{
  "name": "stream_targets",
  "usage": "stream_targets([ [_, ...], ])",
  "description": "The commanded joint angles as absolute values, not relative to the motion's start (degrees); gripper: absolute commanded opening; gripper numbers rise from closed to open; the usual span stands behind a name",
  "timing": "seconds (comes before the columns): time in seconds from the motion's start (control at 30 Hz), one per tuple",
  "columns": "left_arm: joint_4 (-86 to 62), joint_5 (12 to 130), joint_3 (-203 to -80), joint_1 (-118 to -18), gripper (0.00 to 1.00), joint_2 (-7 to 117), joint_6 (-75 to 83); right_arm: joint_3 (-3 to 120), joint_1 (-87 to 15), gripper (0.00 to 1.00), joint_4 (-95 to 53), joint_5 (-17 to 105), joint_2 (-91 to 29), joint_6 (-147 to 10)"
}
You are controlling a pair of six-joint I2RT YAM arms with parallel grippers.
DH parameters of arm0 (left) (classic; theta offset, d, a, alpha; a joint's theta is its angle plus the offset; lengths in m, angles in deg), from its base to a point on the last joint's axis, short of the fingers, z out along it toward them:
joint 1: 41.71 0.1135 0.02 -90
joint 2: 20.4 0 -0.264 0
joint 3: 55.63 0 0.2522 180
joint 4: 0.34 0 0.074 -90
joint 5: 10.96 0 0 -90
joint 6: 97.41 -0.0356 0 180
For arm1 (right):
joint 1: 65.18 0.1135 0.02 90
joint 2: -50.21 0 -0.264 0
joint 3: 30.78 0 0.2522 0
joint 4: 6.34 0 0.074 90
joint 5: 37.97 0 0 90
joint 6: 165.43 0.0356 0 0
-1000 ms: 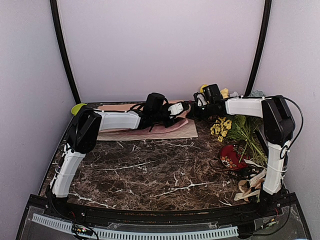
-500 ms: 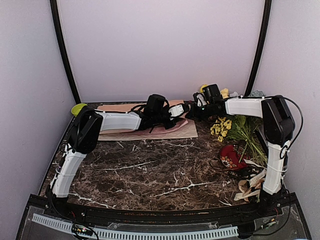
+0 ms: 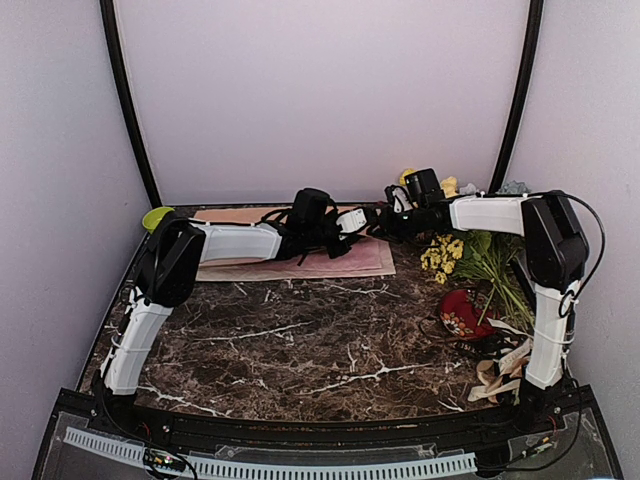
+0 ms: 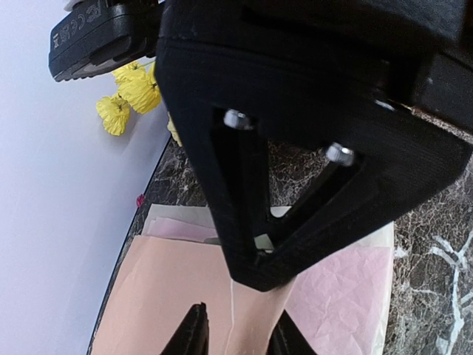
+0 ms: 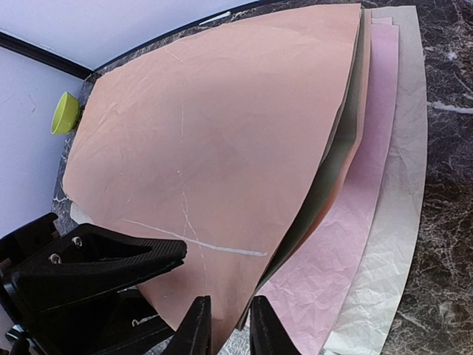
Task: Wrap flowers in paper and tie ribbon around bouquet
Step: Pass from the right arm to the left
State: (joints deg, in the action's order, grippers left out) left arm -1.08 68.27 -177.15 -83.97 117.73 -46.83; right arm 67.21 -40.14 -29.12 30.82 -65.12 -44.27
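While lifted, paper [image 5: 207, 148] edge between gripper [image 5: 224, 325] fingers

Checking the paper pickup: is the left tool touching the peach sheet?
Touching. The left wrist view shows the left tool's open fingers around a raised fold of the peach sheet.

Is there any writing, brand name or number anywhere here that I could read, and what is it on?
Nothing here reads clearly.
Black plastic block, left wrist view: raised marks, too blurred to read.
Red patterned cloth, top view: pale print, too small to read.
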Motion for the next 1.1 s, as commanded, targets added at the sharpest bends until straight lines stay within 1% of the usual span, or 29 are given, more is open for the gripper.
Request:
stream_targets([
  [0.0, -2.0, 67.5, -176.6, -83.8, 0.28, 117.8, -46.5, 68.4, -39.6, 0.21, -27.2, 30.2, -66.2, -44.0],
  [0.17, -1.9, 67.8, -176.4, -83.7, 0.31, 117.7, -45.8, 68.3, -39.6, 0.27, -27.5, 31.5, -65.9, -44.6],
  [0.3, -1.9, 68.0, -176.4, -83.8, 0.31, 117.7, -45.4, 68.2, -39.5, 0.28, -27.4, 31.2, -66.0, -44.7],
  [0.37, -2.2, 67.8, -176.5, -83.7, 0.35, 117.7, -45.4, 68.1, -39.5, 0.29, -27.1, 30.9, -65.9, -44.8],
  [0.47, -3.0, 67.4, -176.9, -83.7, 0.43, 117.7, -45.0, 67.9, -39.4, 0.3, -26.5, 30.4, -65.7, -44.9],
  [0.53, -2.5, 67.6, -176.9, -83.7, 0.43, 117.7, -44.5, 68.0, -39.3, 0.3, -26.5, 30.2, -65.7, -45.0],
  [0.67, -2.2, 67.8, -176.9, -83.7, 0.39, 117.6, -44.0, 67.9, -39.3, 0.3, -27.1, 30.5, -65.9, -45.1],
  [0.77, -2.4, 67.8, -176.9, -83.7, 0.38, 117.5, -43.8, 67.6, -39.3, 0.32, -27.4, 30.9, -65.9, -45.2],
  [0.9, -2.2, 66.8, -176.9, -83.7, 0.45, 116.9, -42.7, 67.5, -39.3, 0.35, -27.5, 31.1, -65.9, -45.3],
  [1.07, -1.0, 68.0, -176.7, -83.7, 0.45, 116.9, -42.6, 67.5, -39.2, 0.37, -28.0, 31.2, -65.9, -45.3],
])
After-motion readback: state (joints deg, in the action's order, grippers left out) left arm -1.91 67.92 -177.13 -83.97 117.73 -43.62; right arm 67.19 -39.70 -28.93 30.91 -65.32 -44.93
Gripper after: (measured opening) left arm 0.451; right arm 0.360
